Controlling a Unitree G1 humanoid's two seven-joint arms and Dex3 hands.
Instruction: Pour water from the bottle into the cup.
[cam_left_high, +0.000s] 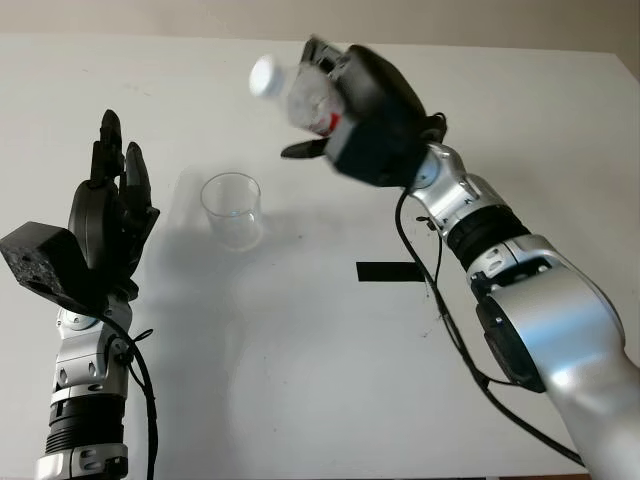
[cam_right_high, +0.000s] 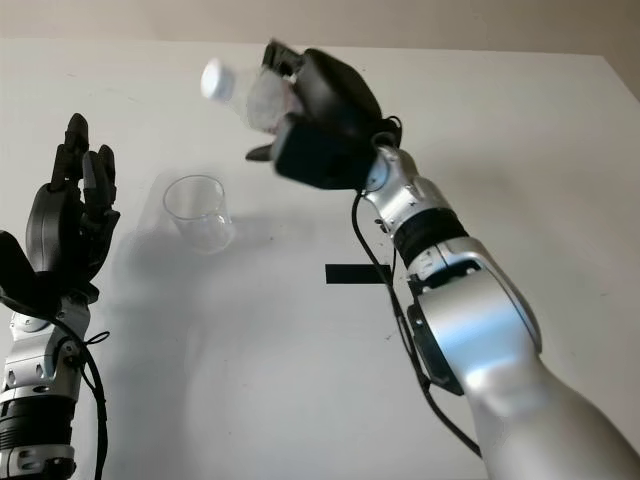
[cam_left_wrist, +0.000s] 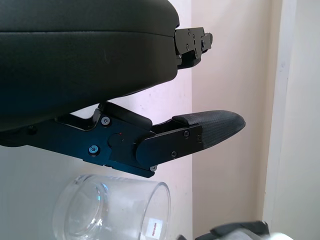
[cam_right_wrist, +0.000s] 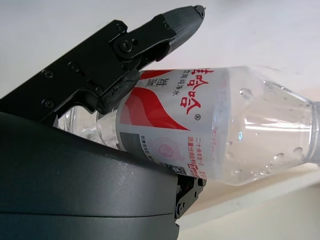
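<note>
Bottle (cam_right_wrist: 210, 135), red-white Chinese label

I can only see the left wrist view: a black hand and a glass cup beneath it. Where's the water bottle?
Observer: The right hand holds the bottle in the air, beyond the cup.
Operator: Is the cap off?
Observer: No, a white cap is on it.
Operator: And the hand I see?
Observer: The left hand is raised beside the cup, open.
</note>
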